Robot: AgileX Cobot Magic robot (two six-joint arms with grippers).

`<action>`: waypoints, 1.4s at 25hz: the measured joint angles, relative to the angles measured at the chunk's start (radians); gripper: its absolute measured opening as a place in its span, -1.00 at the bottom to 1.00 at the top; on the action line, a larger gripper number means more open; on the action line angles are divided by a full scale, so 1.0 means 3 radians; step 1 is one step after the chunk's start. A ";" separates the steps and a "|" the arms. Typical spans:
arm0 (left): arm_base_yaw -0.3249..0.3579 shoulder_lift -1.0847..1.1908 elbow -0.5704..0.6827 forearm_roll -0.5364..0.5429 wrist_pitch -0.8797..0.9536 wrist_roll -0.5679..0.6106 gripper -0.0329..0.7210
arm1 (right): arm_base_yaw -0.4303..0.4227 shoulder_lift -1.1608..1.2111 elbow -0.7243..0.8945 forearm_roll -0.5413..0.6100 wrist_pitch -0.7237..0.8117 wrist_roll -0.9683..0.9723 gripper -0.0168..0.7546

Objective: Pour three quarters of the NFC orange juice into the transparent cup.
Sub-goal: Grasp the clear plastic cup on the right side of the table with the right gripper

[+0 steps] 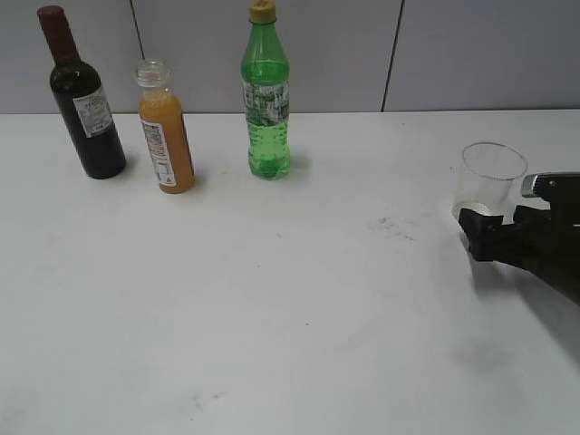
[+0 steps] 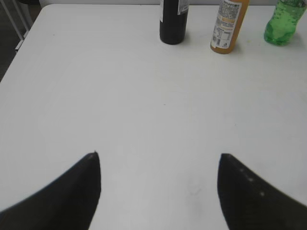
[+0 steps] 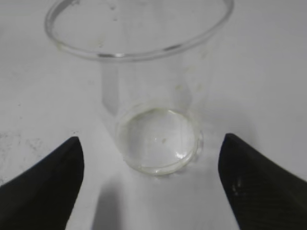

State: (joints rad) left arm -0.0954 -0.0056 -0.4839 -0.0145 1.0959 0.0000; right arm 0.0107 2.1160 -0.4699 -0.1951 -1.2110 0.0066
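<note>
Standing between spread right gripper (image 3: 151, 184): transparent cup (image 3: 153, 96)

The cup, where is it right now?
In the exterior view, the cup stands on the table's right side, just ahead of the open right tool, far from the bottles.

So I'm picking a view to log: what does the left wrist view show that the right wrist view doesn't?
Left wrist only: the wine bottle, the NFC orange juice and the green bottle at the far table edge, beyond the open left gripper. Right wrist only: the empty transparent cup before the open right gripper. Both: white table.
</note>
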 joint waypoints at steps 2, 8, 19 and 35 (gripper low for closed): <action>0.0000 0.0000 0.0000 0.0000 0.0000 0.0000 0.64 | 0.0000 0.0069 -0.0071 -0.0014 0.0000 0.0085 0.80; 0.0000 0.0000 0.0000 0.0000 0.0000 0.0000 0.64 | 0.0000 0.0198 -0.0244 -0.0084 0.0000 0.0138 0.80; 0.0000 0.0000 0.0000 0.0000 0.0000 0.0000 0.64 | 0.0000 0.0444 -0.0528 -0.0127 -0.0025 0.0173 0.79; 0.0000 0.0000 0.0000 0.0000 0.0000 0.0000 0.64 | 0.0000 0.0454 -0.0660 -0.0137 -0.0020 0.0174 0.74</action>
State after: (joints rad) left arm -0.0954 -0.0056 -0.4839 -0.0145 1.0959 0.0000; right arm 0.0107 2.2522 -0.6680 -0.2360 -1.2172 0.0589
